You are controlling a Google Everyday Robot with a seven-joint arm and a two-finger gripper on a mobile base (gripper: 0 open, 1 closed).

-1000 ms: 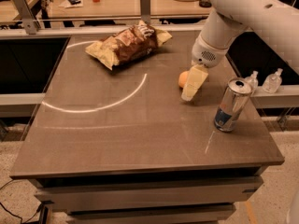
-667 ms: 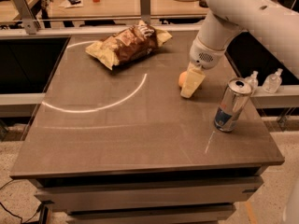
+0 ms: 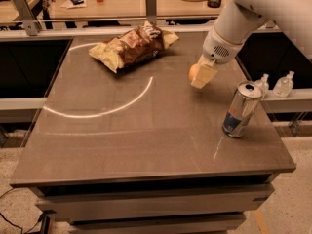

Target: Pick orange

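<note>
Tool [image 3: 203, 78] and orange [image 3: 193, 72] have risen slightly off the tabletop [image 3: 146, 130], tool clamped on it; lift straight, steadily, clear of the can [image 3: 241, 108].

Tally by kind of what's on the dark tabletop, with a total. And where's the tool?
Fruit: 1, small round orange fruit
Snack bags: 1, crinkled brown-and-yellow chip bag
Cans: 1, tall silver metal can
Total: 3
Tool: at the orange's right side, partly covering it, towards the far right of the table.
</note>
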